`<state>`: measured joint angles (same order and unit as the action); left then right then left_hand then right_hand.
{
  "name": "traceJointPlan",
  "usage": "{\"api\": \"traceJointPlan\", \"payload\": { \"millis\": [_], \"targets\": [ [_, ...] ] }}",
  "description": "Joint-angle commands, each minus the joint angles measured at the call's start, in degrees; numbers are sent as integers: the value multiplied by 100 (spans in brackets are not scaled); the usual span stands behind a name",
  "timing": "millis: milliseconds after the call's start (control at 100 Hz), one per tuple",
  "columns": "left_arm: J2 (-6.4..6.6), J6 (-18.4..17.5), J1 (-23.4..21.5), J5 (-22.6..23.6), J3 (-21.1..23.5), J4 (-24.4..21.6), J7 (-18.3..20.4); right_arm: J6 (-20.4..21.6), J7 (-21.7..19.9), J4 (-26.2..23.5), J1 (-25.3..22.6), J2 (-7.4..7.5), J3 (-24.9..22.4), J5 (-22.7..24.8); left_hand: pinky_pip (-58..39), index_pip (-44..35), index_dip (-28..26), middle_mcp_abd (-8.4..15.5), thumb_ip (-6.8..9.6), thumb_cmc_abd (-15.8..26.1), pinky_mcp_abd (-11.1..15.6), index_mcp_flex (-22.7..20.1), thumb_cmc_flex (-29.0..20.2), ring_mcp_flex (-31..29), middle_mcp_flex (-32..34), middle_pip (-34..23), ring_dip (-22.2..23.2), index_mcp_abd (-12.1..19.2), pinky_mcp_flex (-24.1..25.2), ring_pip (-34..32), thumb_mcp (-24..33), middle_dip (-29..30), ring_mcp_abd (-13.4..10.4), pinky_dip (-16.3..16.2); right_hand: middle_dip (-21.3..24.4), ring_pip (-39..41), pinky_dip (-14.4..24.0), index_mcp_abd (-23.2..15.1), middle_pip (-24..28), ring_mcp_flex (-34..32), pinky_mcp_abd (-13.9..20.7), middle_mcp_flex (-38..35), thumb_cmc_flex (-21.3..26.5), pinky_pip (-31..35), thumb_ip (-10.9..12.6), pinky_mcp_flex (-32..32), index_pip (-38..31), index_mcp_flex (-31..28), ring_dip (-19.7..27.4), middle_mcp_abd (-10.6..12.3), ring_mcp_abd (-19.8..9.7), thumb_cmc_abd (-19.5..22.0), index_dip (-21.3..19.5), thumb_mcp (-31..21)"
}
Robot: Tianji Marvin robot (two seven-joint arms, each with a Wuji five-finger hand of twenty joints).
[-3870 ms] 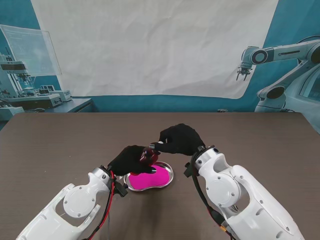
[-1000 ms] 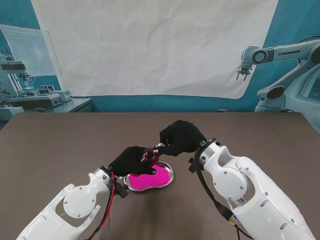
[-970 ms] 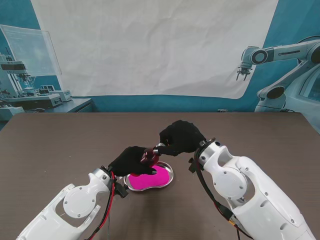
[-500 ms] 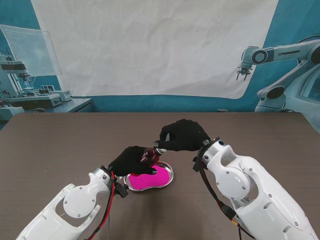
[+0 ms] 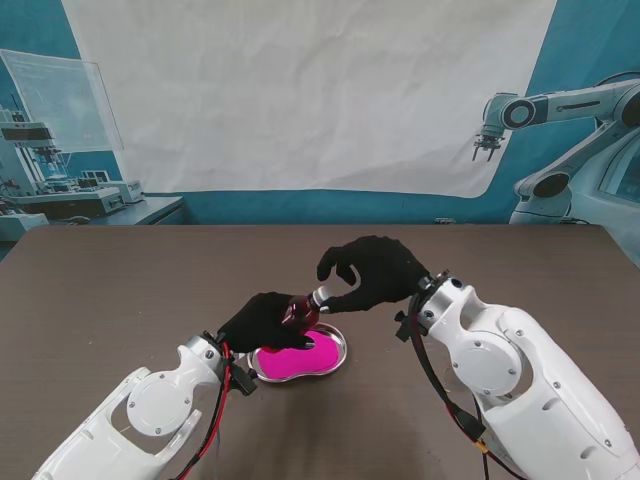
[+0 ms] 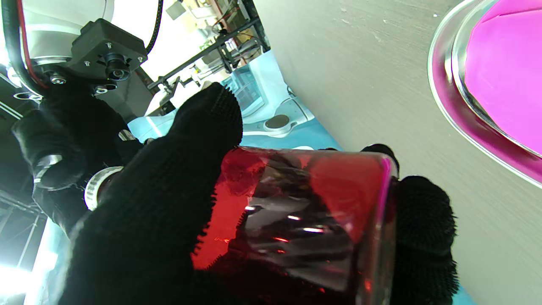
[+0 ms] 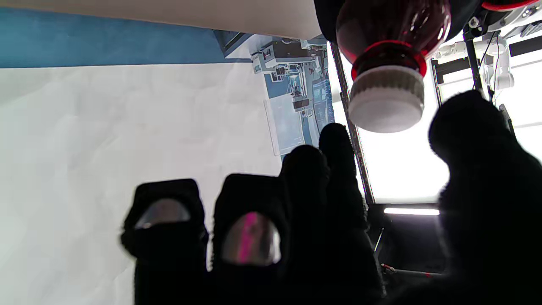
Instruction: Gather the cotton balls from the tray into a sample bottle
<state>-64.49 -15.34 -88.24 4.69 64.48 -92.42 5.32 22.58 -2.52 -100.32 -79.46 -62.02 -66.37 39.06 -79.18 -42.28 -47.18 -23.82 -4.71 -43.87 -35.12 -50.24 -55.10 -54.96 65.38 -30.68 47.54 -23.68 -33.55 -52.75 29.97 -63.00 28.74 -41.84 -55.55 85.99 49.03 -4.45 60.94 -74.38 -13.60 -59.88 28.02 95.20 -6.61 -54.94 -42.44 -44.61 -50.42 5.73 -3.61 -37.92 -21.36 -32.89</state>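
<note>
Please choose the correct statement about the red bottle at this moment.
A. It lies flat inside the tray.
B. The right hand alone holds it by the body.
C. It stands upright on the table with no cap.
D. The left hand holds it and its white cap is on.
D: the left hand is wrapped around the red bottle, and the right wrist view shows the white cap seated on its neck, with the right hand open beside it.

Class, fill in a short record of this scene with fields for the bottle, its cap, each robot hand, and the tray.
bottle: red bottle, tilted, held above the tray
cap: white cap, on the bottle neck
left robot hand: left robot hand, closed around the bottle
right robot hand: right robot hand, fingers apart beside the cap, not gripping it
tray: metal tray with magenta liner
cotton balls: none visible
</note>
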Motion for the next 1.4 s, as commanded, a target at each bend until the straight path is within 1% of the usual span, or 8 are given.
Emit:
{"api": "traceJointPlan", "payload": {
  "millis": [0,50,110,210,520,680,910,1390],
  "targets": [
    [-12,23,-3,-8,-3,-34,123,73,-37,74,16,-2,73,56,-561,-957,-103,184,97,2680,516,-897,-1548,-143,301,-53,145,808,32,-360,1951,-61,129,-234,-41,107,152,-125,184,-127,137,18,342,92,123,-109,14,-171,-80,183,-241,-213,113,169],
    [-12,24,-4,-7,-1,-36,122,100,-6,113,34,-6,113,65,-561,-955,-102,184,98,2682,516,-893,-1552,-144,299,-51,145,805,32,-362,1953,-62,120,-234,-76,159,147,-132,199,-126,113,-35,460,97,91,-157,9,-280,-118,184,-248,-423,105,-47],
    [-12,22,-5,-2,3,-37,120,107,23,151,45,-15,158,39,-561,-956,-102,189,98,2687,516,-897,-1549,-145,299,-50,146,811,32,-363,1952,-61,118,-234,-150,268,153,-135,240,-120,77,-133,-880,144,-548,-218,11,-412,-183,180,-232,-2479,76,-3896],
    [-13,22,-8,0,6,-37,117,119,208,224,59,-48,237,63,-561,-955,-101,188,99,2685,516,-899,-1551,-146,304,-51,147,806,32,-364,1953,-60,121,-234,-189,500,144,-190,342,-122,19,-450,-927,246,-614,-439,-125,-835,-286,204,-231,-2529,30,-4382],
    [-12,25,-20,-6,-1,-40,120,-36,620,307,98,-131,432,161,-561,-953,-100,193,102,2687,516,-895,-1549,-146,304,-51,145,812,32,-360,1952,-49,130,-233,-272,1190,-41,-225,366,-109,-203,-1560,-903,636,-1713,-1095,-1396,-1733,-642,232,-181,-2099,1071,-4003],
    [-11,17,-23,-2,4,-40,117,-444,610,224,102,-144,532,183,-561,-959,-101,194,103,2691,516,-898,-1548,-147,306,-51,145,806,32,-362,1948,-46,117,-233,-361,1636,-7,249,409,-99,-3,-2239,-1632,1250,-427,-1189,-1066,-2522,-885,203,-125,-294,-186,-3571],
    [-10,10,-8,-17,-12,-28,133,-750,349,102,128,-97,537,286,-561,-959,-100,185,101,2691,516,-896,-1549,-144,301,-50,146,803,32,-362,1948,-48,122,-233,266,1438,-88,334,369,-91,-148,-2292,-2423,1137,-146,-1169,-658,-2761,-791,43,157,1282,-228,-2098],
    [-13,35,-14,-27,-19,-31,129,-319,-76,-122,-54,-9,5,89,-556,-956,-99,183,99,2685,514,-896,-1552,-143,297,-51,146,813,41,-363,1948,-60,119,-233,117,-153,178,74,-282,-120,154,14,-1695,24,75,64,385,253,28,96,-65,267,3,-750]
  ]
}}
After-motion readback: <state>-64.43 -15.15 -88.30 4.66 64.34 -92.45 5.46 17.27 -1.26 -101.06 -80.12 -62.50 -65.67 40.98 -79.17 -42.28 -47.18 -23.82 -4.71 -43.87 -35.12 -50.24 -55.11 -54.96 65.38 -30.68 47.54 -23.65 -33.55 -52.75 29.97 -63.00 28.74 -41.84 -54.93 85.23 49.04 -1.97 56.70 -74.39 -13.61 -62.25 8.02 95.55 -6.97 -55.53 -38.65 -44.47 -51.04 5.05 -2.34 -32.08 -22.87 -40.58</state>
